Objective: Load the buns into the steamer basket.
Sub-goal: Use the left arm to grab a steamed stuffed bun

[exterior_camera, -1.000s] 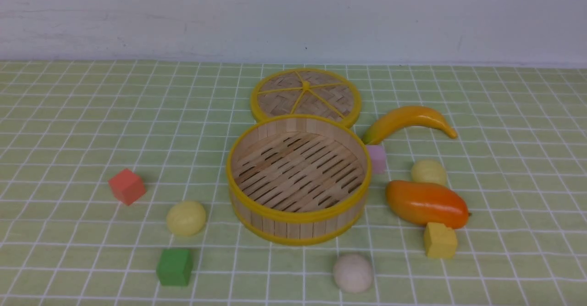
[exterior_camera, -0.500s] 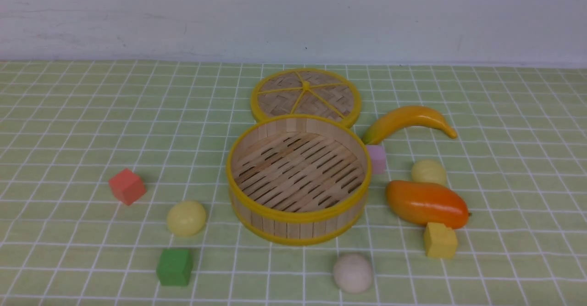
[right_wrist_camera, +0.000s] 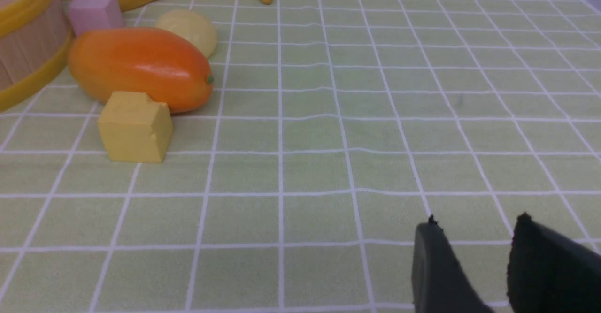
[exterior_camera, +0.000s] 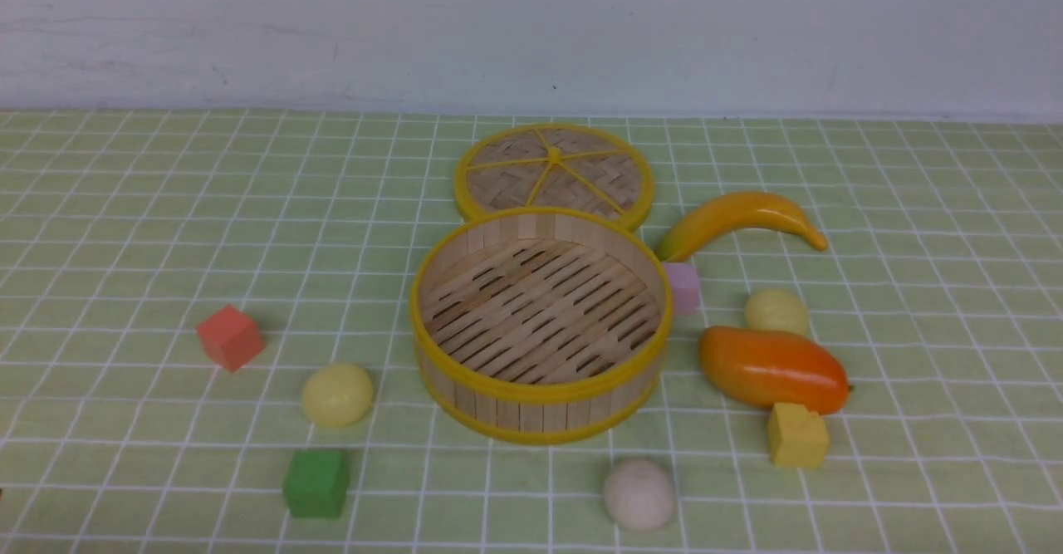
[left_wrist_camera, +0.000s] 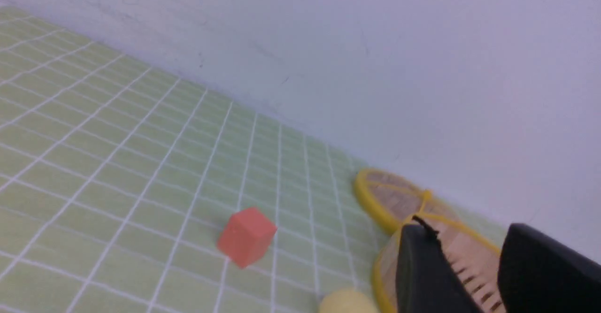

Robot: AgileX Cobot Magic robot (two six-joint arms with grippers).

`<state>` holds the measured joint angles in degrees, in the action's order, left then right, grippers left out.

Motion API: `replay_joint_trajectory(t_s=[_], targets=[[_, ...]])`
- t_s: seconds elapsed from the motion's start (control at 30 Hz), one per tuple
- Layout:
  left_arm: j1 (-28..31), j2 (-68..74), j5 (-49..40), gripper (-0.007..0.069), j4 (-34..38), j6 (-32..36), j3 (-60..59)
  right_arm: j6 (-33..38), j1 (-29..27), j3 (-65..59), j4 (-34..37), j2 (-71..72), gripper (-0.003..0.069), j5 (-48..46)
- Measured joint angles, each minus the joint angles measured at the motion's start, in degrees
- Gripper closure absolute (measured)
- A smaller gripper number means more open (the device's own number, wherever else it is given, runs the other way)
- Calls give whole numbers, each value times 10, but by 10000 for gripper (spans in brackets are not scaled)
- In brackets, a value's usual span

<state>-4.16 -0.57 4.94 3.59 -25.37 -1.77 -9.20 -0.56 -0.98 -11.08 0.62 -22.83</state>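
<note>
The steamer basket stands empty in the middle of the cloth. One pale yellow bun lies left of it, another lies right of it behind the orange mango, and the off-white bun lies in front. My left gripper is open and empty, raised at the left, with the basket and a yellow bun beyond it. My right gripper is open and empty, low over the cloth, right of the mango and bun. Neither gripper shows in the front view.
The woven lid lies behind the basket. A banana and a pink cube are to its right, a yellow cube is in front of the mango. A red cube and a green cube are at the left.
</note>
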Motion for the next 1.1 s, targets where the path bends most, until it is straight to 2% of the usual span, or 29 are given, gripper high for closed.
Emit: replay_joint_trajectory(t_s=[0.13,0.27,0.43,0.6,0.83,0.97,1.1], targets=[[0,0,84,387,10,-27,0,0,0,0,0,0,419,0],[0,0,91,387,19,-34,20,0,0,0,0,0,419,0],[0,12,25,387,21,-38,140,0,0,0,0,0,419,0],[0,113,-88,387,22,-60,288,0,0,0,0,0,419,0],[0,294,-240,387,19,-72,397,0,0,0,0,0,419,1],[0,382,-256,387,-2,-71,401,0,0,0,0,0,419,1],[-4,456,-231,387,1,-75,401,0,0,0,0,0,419,1]])
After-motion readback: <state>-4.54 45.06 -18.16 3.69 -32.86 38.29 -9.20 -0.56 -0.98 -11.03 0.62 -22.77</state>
